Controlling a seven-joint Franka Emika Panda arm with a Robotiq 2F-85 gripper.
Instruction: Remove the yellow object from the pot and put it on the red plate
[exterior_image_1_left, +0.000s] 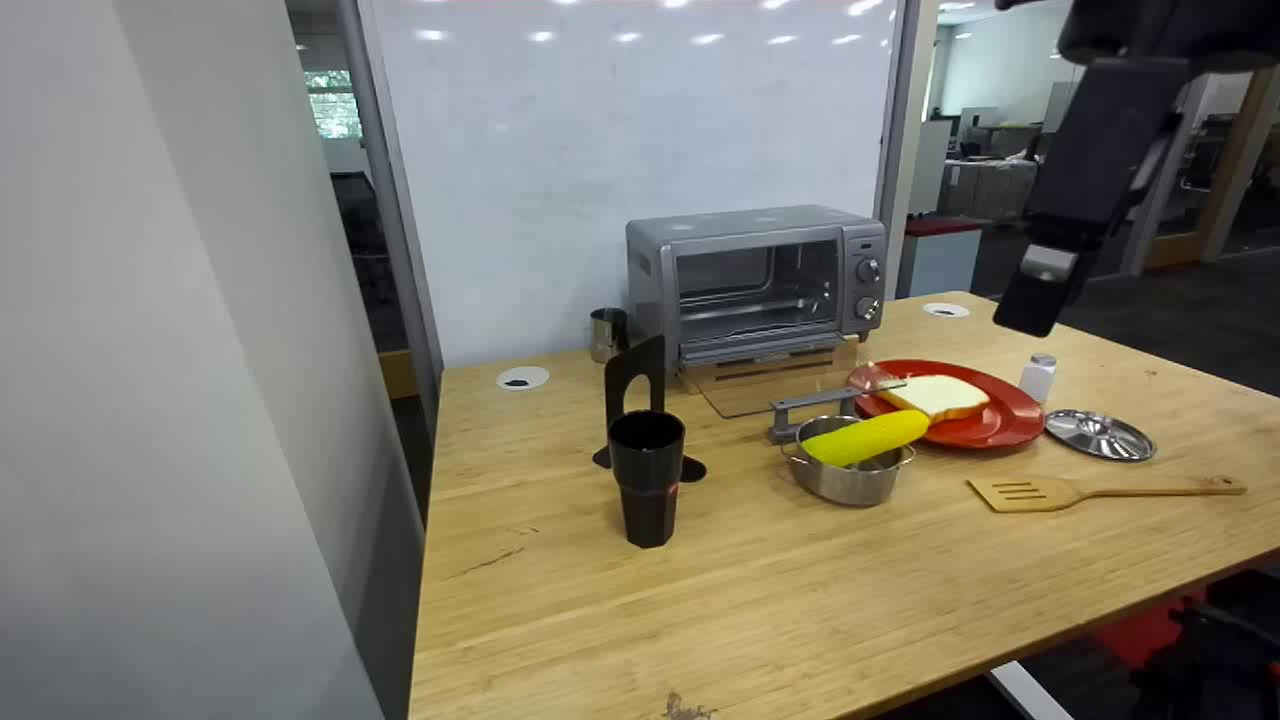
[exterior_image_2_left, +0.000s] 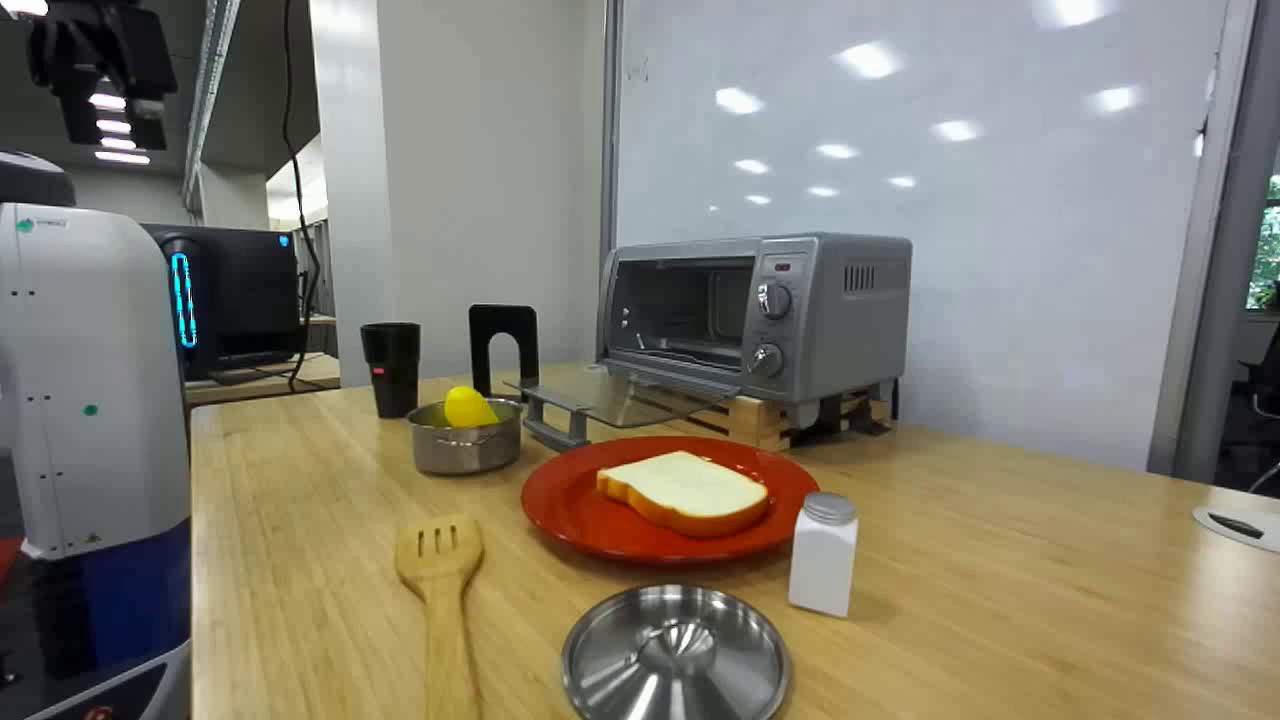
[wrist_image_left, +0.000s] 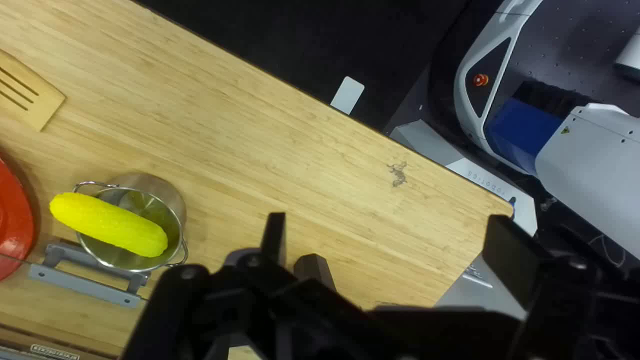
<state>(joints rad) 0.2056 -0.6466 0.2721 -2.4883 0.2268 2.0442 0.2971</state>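
The yellow corn-like object (exterior_image_1_left: 868, 438) leans in the silver pot (exterior_image_1_left: 848, 487), one end inside and the other over the rim toward the red plate. It also shows in an exterior view (exterior_image_2_left: 467, 408) and the wrist view (wrist_image_left: 107, 223). The red plate (exterior_image_1_left: 985, 430) sits beside the pot with a bread slice (exterior_image_2_left: 690, 485) on it; its edge shows in the wrist view (wrist_image_left: 12, 225). My gripper (wrist_image_left: 387, 222) is open and empty, with its fingers wide apart. It hangs high above the table, apart from the pot, in both exterior views (exterior_image_1_left: 1038, 290) (exterior_image_2_left: 115, 130).
The toaster oven (exterior_image_1_left: 760, 225) has its glass door lowered, and the door handle (wrist_image_left: 85, 285) lies close beside the pot. A black cup (exterior_image_1_left: 648, 480) and black stand (exterior_image_2_left: 503, 330) are near. A wooden spatula (exterior_image_2_left: 440, 570), metal lid (exterior_image_2_left: 675, 650) and white shaker (exterior_image_2_left: 823, 560) lie around the plate.
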